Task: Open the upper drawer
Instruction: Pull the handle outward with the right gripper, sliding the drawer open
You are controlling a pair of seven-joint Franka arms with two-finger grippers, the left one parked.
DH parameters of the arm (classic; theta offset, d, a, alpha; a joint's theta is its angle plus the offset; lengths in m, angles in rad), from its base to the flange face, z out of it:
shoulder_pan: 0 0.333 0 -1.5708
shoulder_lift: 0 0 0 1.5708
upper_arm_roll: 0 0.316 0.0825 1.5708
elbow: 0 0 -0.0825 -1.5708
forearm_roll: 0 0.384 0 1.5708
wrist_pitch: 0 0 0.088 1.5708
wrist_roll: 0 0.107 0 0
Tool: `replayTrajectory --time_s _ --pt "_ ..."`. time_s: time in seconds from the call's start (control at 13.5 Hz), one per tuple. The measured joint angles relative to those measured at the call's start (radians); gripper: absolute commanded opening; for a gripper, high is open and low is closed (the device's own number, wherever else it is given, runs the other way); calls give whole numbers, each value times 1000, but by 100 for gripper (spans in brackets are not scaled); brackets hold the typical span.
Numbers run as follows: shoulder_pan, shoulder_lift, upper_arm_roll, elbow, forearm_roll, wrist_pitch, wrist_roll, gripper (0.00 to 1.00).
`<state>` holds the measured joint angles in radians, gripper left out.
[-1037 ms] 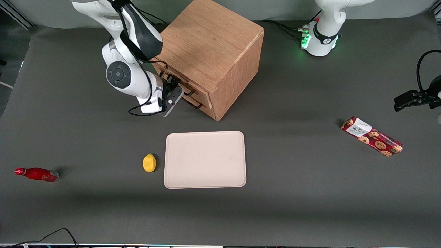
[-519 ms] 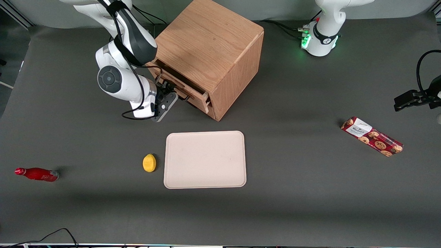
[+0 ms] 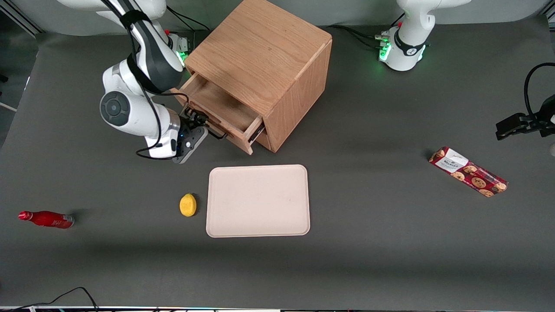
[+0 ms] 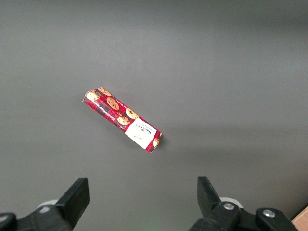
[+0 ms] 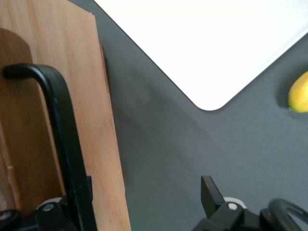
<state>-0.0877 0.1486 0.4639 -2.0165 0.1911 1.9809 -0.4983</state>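
The wooden cabinet [image 3: 264,56] stands at the back of the table. Its upper drawer [image 3: 217,106] is pulled well out, showing a plain wooden interior. My right gripper [image 3: 195,132] is just in front of the drawer front, at the black bar handle [image 3: 215,132]. In the right wrist view the handle [image 5: 60,125] runs along the drawer front [image 5: 103,144]. The gripper [image 5: 149,190] is open. The handle and the panel's edge lie between its widely spread fingers, close against one of them. The lower drawer is hidden under the upper one.
A pale tray [image 3: 258,200] lies nearer the front camera than the cabinet, with a yellow lemon [image 3: 187,204] beside it. A red bottle [image 3: 45,219] lies toward the working arm's end. A cookie pack [image 3: 468,171] lies toward the parked arm's end.
The upper drawer has gone from shut to pulled well out. My gripper moved away from the cabinet with the handle, toward the front camera and the working arm's end.
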Motion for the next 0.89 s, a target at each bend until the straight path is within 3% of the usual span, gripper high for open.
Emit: replayTrajectory --time_s 0.89 --pt "-1 103 -99 128 -57 0 -16 100"
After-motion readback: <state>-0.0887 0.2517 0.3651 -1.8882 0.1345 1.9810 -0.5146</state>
